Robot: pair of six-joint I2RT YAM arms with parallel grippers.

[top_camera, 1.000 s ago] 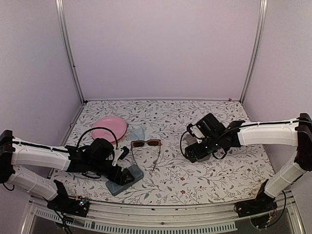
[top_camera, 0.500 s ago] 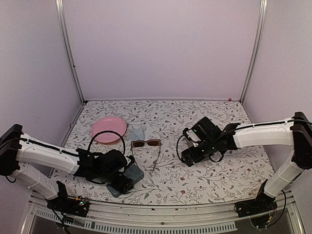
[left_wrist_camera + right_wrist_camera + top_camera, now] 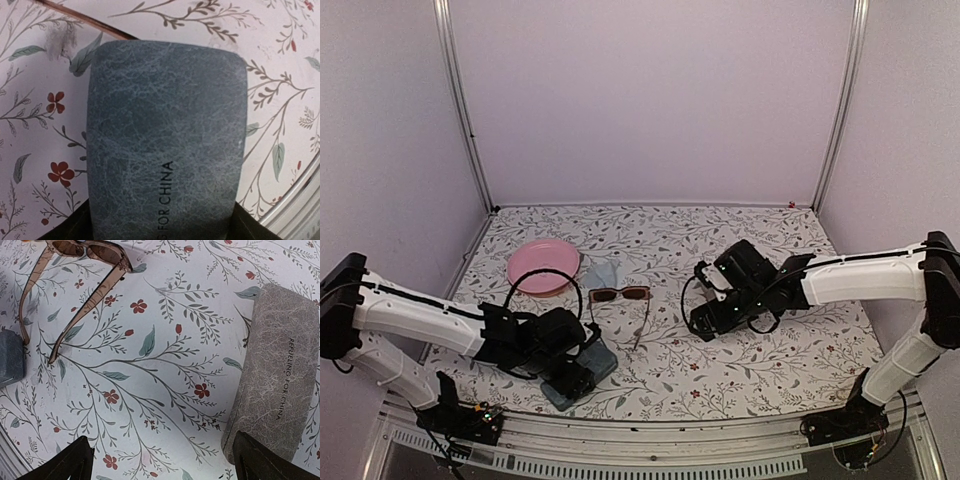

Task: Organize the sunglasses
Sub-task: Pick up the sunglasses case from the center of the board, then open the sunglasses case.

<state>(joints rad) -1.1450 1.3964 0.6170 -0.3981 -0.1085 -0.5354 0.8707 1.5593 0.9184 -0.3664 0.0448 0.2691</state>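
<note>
Sunglasses (image 3: 102,252) lie upper left of the fully spread right gripper (image 3: 160,450), temples running to lower left; left gripper (image 3: 160,225) straddles the blue case (image 3: 165,130), grip not determinable.

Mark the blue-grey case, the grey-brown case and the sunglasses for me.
blue-grey case (image 3: 165,130), left wrist view, centre of its lid.
grey-brown case (image 3: 275,380), right wrist view, middle of its top face.
sunglasses (image 3: 620,293), top external view, bridge between the lenses.
</note>
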